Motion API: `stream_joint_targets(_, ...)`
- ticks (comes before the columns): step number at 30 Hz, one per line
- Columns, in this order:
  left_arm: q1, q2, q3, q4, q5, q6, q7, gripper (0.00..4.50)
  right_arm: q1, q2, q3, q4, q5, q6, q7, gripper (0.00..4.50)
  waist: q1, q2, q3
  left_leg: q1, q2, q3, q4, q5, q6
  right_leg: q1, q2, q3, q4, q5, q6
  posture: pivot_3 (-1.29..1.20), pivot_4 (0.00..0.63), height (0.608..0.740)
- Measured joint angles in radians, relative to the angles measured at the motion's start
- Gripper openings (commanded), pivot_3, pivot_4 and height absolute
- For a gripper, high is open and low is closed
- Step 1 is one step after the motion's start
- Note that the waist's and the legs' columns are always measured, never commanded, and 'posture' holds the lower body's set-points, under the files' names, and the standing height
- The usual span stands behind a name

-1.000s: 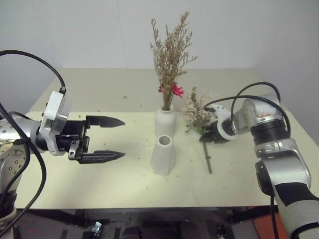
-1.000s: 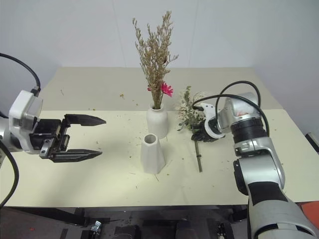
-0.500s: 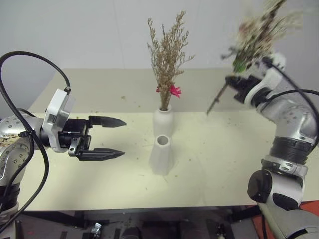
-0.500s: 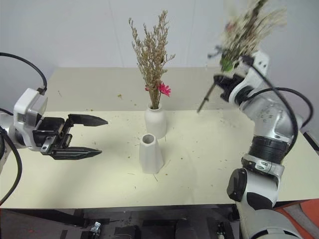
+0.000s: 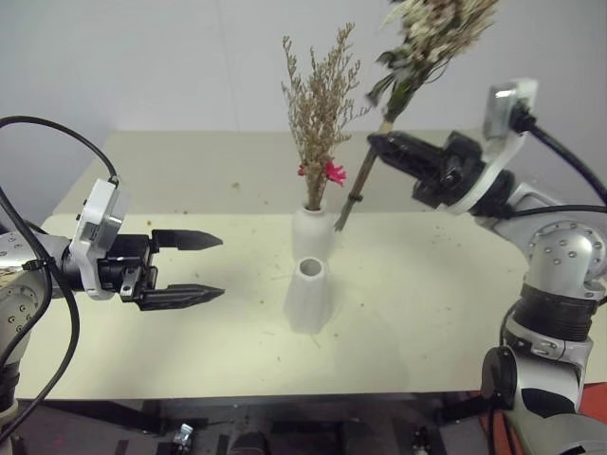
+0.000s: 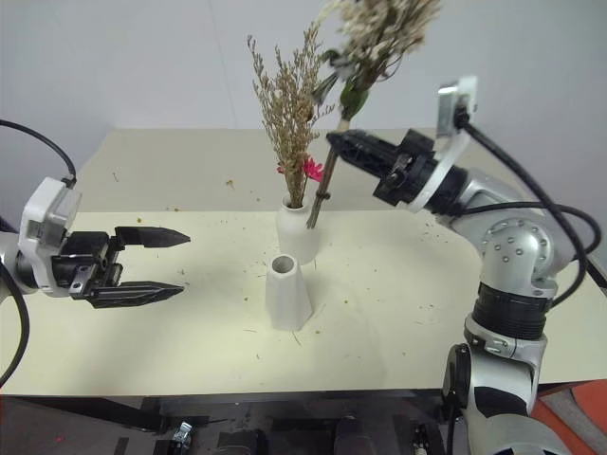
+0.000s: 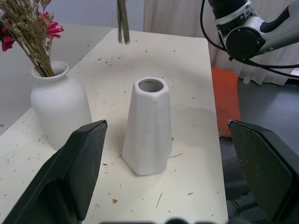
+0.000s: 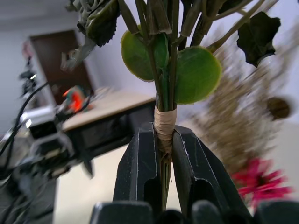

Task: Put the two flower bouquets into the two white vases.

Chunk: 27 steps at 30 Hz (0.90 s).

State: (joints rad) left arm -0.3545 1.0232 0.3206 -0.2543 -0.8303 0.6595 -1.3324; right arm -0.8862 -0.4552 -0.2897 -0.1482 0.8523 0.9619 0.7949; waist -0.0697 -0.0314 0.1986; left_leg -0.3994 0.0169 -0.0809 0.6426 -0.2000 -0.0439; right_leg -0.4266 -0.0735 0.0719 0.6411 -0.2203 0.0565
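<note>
Left eye view shows the right tool (image 5: 377,144) clamped on the cream-white bouquet (image 5: 427,33), held tilted in the air above the desk (image 5: 446,303), its stem end near the rounded vase (image 5: 313,234) holding the brown grass bouquet (image 5: 321,104). Nearer the front edge stands the cone vase (image 5: 310,296), empty. The left tool (image 5: 204,267) hovers open, holding nothing.

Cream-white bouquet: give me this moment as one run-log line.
right gripper: shut on cream-white bouquet, held aloft to the right of vases | left gripper: open, empty | cone vase: empty | bottle vase: holds brown grass bouquet
</note>
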Motion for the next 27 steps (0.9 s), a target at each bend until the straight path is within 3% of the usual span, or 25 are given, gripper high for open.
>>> stream_joint_targets(27,0.007,0.012,0.005,-0.024,-0.035,0.020,0.012,4.50,0.043,0.010,0.225,-0.006,-0.008,-0.096,0.130,0.22,0.000,0.000,0.000,0.000,0.000,0.000,0.000,0.000,0.000,0.000,0.000,0.000,0.000,0.000,0.000,0.00,0.150,0.740)
